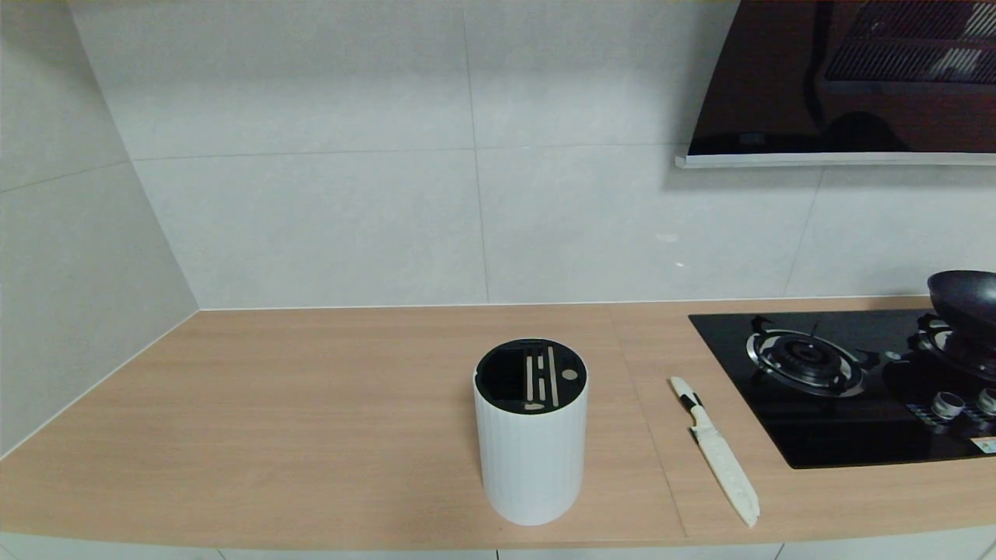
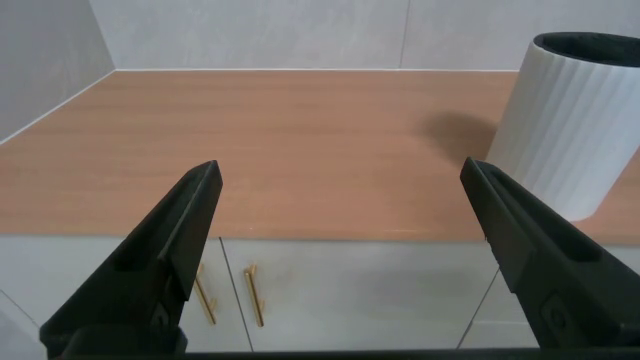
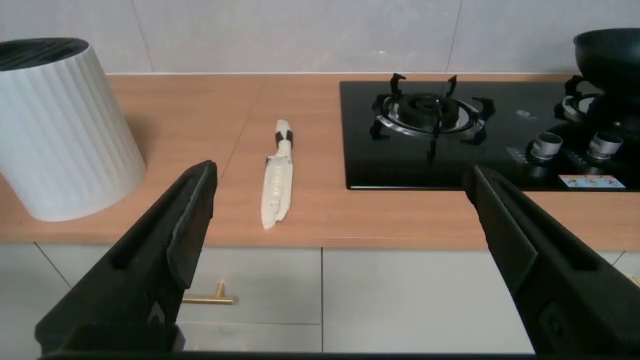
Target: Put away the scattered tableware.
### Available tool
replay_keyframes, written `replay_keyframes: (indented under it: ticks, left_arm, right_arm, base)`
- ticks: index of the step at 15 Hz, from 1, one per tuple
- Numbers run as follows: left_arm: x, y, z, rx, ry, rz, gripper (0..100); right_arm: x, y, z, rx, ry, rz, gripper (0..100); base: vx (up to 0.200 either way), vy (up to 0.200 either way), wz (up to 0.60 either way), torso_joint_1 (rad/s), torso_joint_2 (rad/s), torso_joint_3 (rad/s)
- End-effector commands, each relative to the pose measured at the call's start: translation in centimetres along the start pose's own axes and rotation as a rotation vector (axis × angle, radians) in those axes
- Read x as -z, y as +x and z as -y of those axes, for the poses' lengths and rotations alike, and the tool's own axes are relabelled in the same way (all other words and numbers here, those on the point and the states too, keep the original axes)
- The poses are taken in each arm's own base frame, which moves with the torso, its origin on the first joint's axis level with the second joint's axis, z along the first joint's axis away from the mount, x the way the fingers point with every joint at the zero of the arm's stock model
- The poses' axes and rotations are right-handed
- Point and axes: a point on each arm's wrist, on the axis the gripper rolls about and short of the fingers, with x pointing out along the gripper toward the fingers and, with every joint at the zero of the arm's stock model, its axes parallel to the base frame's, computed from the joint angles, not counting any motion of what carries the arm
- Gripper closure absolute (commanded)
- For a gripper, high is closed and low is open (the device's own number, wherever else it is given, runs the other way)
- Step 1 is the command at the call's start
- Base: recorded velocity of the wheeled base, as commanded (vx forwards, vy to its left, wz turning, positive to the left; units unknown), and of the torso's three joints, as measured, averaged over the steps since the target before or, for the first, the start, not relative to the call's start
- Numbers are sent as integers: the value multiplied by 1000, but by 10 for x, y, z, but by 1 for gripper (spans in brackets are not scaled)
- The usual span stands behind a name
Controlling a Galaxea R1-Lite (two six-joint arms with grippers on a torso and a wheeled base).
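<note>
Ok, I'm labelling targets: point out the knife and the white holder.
knife [image 1: 717, 455], head view, middle of the blade.
white holder [image 1: 531, 459], head view, ribbed side wall.

Knife [image 1: 714, 449] between holder [image 1: 531, 432] and stove [image 1: 852, 381]

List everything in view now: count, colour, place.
holder: 1, white, black slotted top, upright on counter.
knife: 1, white with black band, flat between holder and stove.
stove: 1, black, counter's right end.
pan: 1, black, on the stove's far right.
hood: 1, dark, above the stove.
counter: 1, light wood, bearing holder and knife.
cabinet handles: 2 upright, 1 level, gold, under the counter.
left gripper: 1, black, open, before the counter's edge.
right gripper: 1, black, open, facing the knife.
</note>
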Motion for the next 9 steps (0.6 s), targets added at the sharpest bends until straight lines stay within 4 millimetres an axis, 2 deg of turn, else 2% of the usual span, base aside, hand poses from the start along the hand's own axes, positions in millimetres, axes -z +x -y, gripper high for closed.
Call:
replay_keyframes:
  ticks: [1,7,9]
  left_arm:
    - [0,0,0,-1,-1,1,0]
    - [0,0,0,0,-1,1,0]
    - [0,0,0,-1,-1,1,0]
  right_arm:
    - [0,0,0,-1,0,-2,0]
    - [-4,-1,0,1,1,21,0]
    - [-38,-12,-1,-55,69,139,0]
  base:
    - [0,0,0,0,0,0]
    - [0,0,0,0,0,0]
    - [0,0,0,0,0,0]
